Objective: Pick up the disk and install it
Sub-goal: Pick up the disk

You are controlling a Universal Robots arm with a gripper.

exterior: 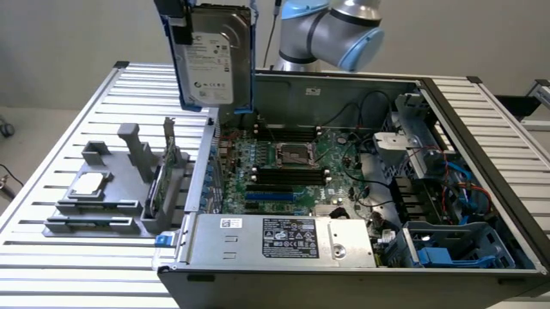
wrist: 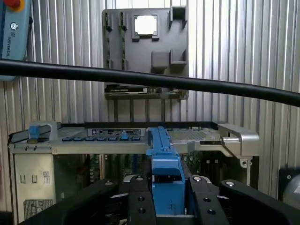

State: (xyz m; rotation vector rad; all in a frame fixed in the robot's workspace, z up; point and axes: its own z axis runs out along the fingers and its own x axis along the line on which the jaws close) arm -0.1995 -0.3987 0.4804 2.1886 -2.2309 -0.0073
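The disk (exterior: 210, 58) hangs upright high above the table, over the left wall of the open computer case (exterior: 481, 167) in the exterior view. Its silver face with the white label is turned toward the camera, and blue carrier rails run along its edges. My gripper (exterior: 176, 13) grips it from above at the picture's upper edge. In the wrist view the disk's blue rail (wrist: 161, 159) stands edge-on between my two black fingers (wrist: 140, 192), and the gripper (wrist: 168, 197) is shut on it. The case lies below the disk.
A grey fixture tray (exterior: 94, 206) on the slatted table holds a small silver processor chip (exterior: 90, 183) and an upright card. Inside the case are the motherboard (exterior: 292, 161), a grey power supply box (exterior: 284, 238) and a blue-railed bay (exterior: 447, 248). A black cable (wrist: 150, 79) crosses the wrist view.
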